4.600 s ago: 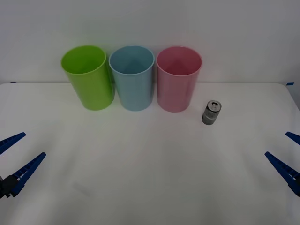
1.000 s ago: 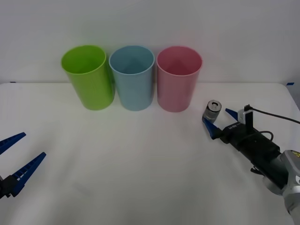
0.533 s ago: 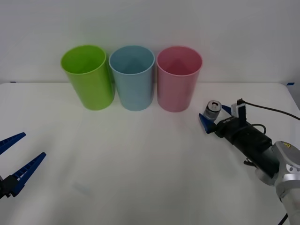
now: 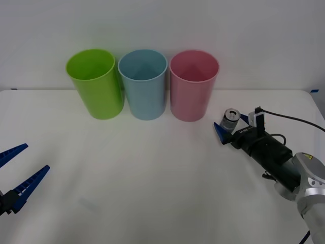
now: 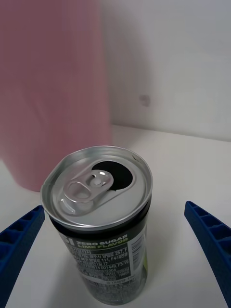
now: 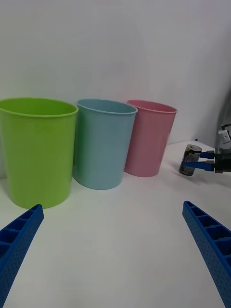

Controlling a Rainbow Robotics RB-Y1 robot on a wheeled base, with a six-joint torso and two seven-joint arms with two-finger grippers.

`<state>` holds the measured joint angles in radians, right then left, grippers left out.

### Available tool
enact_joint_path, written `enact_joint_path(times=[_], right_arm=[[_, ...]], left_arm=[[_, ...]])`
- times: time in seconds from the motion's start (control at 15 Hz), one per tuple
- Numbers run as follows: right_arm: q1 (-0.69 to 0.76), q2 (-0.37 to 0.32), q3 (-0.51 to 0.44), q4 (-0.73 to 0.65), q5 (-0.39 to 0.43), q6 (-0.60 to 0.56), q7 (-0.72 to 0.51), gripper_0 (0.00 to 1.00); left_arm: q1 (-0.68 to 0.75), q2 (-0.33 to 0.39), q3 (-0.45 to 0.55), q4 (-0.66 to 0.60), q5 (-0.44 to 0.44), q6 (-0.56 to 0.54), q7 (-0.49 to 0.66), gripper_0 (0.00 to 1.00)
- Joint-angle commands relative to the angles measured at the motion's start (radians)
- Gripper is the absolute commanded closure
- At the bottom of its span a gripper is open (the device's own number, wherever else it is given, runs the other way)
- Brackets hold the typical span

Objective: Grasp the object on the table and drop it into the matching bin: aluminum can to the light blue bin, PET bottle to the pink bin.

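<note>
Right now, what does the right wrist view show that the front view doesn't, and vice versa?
Right wrist view alone: the can's printed label, and the opened mouth beside the pull-tab on its silver top, with the blue fingers apart on either side, not touching it.

Front view alone: the green bin, the light blue bin, and the left tool open high over the table's near left.

Both: the upright can, the pink bin behind it, and the right tool open around the can.
</note>
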<state>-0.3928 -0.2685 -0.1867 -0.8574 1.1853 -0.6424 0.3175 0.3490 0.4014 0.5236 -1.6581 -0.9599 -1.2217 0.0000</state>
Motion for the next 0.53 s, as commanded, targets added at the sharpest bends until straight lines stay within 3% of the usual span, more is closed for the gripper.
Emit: enact_joint_path(times=[0.07, 0.53], right_arm=[[0.000, 0.000, 0.004, 0.000, -0.010, 0.001, 0.005, 1.00], [0.000, 0.000, 0.010, 0.000, -0.030, 0.000, 0.015, 1.00]], left_arm=[[0.000, 0.000, 0.000, 0.000, 0.000, 0.000, 0.000, 0.00], [0.000, 0.000, 0.000, 0.000, 0.000, 0.000, 0.000, 0.00]])
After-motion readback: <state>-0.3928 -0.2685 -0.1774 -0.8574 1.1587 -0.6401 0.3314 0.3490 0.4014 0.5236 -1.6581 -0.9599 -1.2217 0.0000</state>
